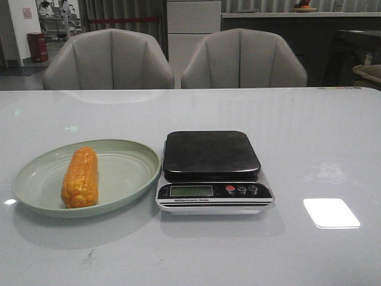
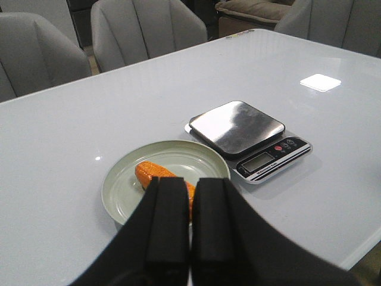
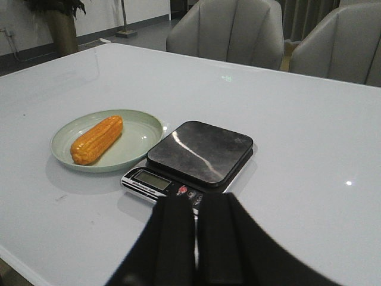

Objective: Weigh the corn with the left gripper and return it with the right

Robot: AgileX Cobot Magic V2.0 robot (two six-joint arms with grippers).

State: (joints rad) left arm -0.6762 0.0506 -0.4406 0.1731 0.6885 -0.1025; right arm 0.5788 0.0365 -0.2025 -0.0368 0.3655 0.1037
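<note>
White tabletop (image 1: 333, 131) carries the corn (image 1: 80, 177), which lies lengthwise in a pale green plate (image 1: 134, 155), and just beside that plate stands a digital scale (image 1: 211, 155) with its platform bare. Nothing appears lifted yet, so the weighing seems to be at its very start: the left gripper (image 2: 190, 205), held back short of the plate, would need to part its fingers and descend onto the cob. Both it and the right gripper (image 3: 195, 226) have fingers pressed together, holding nothing.

Three views, one shared scale (image 1: 212, 171)
</note>
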